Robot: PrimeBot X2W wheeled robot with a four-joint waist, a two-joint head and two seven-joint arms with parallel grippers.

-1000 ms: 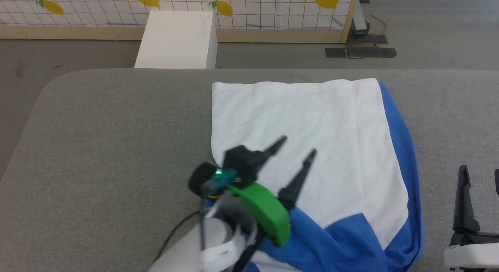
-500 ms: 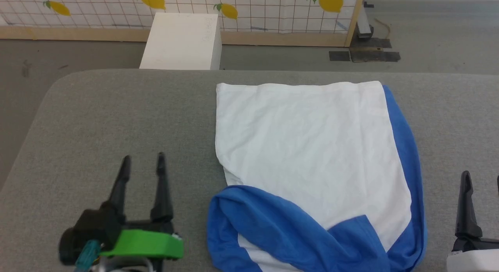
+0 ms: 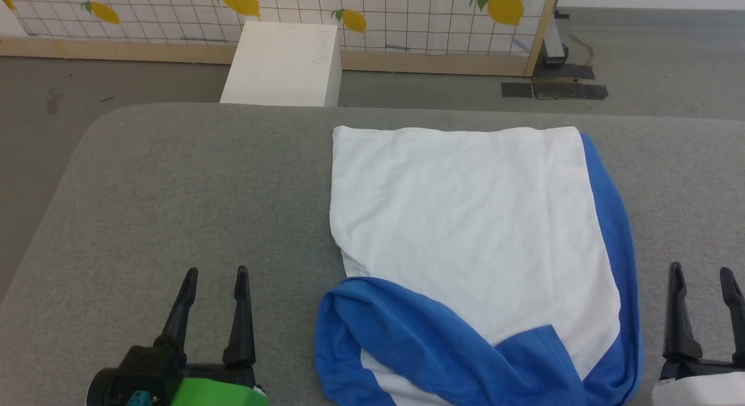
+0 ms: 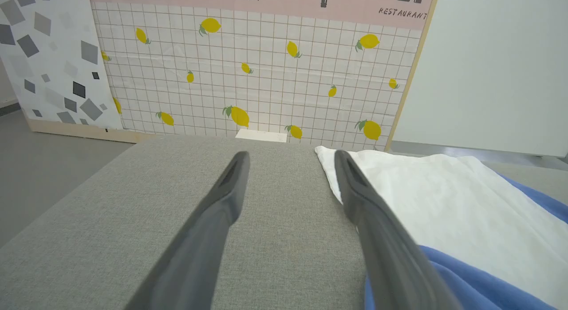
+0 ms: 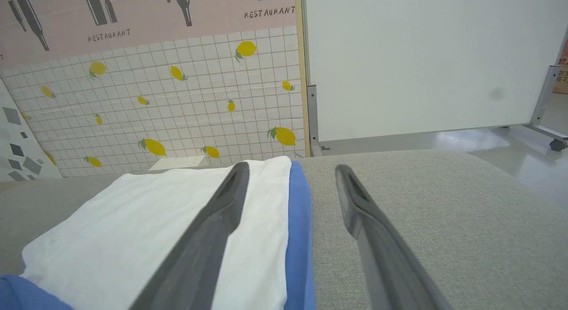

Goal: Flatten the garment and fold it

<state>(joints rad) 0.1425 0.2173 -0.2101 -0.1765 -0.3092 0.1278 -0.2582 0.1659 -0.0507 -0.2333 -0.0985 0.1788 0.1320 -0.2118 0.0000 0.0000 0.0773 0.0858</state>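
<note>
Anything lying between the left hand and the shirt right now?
Only bare grey padded surface separates the left hand from the shirt, as the head view shows. The hand touches no cloth.

We see a grey fabric table [image 3: 174, 179]. Beyond its far edge a white box [image 3: 282, 63] stands on the grey floor [image 3: 657, 63], near a checked panel with yellow lemons [image 3: 407, 16]. Further right, dark flat plates [image 3: 553, 90] lie on the floor.
</note>
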